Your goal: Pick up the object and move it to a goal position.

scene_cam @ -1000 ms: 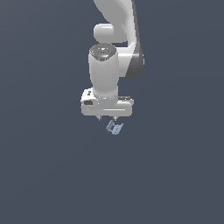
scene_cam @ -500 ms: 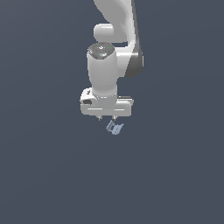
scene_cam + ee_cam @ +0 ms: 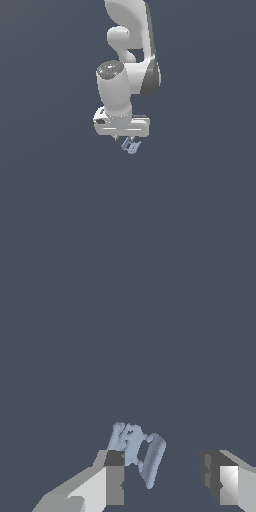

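Note:
The object [image 3: 131,146] is a small pale blue-grey ribbed piece lying on the dark grey floor, just below my white hand in the exterior view. My gripper [image 3: 124,138] hangs right over it, pointing down. In the wrist view the gripper [image 3: 167,473] is open, with its two fingers wide apart. The object [image 3: 137,452] lies between them, close to one finger [image 3: 115,478] and well clear of the other finger [image 3: 220,481]. Nothing is held.
The flat dark grey floor [image 3: 200,200] fills both views. The white arm [image 3: 130,60] rises above the hand to the top of the exterior view.
The hand has come down slightly toward the object. The object has not moved. The fingers stay open.

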